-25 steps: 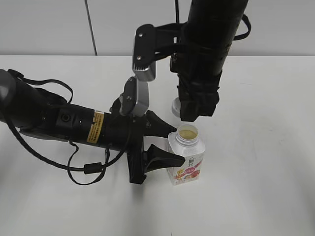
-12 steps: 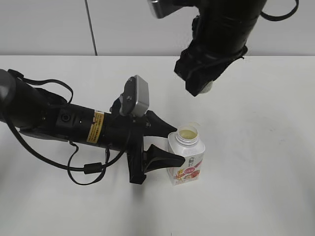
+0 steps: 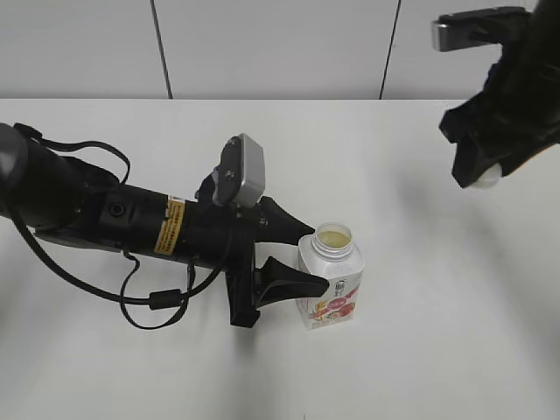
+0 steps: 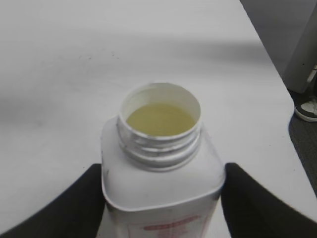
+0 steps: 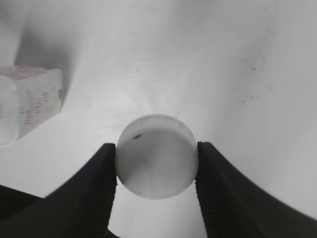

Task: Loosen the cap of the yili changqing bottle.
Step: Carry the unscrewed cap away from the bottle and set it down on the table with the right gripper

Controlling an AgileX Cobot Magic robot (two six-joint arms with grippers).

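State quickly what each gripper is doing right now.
Left gripper: closed on the bottle.
Right gripper: closed on the cap, held above the table.

We seem to be looking at a lab or robot test room rather than a home or kitchen. The surface (image 3: 420,350) is a plain white tabletop, bare and matte, with only faint scuff marks showing in the wrist views. Along the far side runs a pale grey panelled wall (image 3: 271,48), flat and undecorated, split by thin dark vertical seams. On the left lies a black robot arm (image 3: 105,214) with loose cabling (image 3: 149,302) and a yellow warning label (image 3: 174,225), equipment we would expect at a research bench. In the left wrist view the right edge of the surface gives way to a dark floor (image 4: 304,144), where a shoe (image 4: 308,110) shows.
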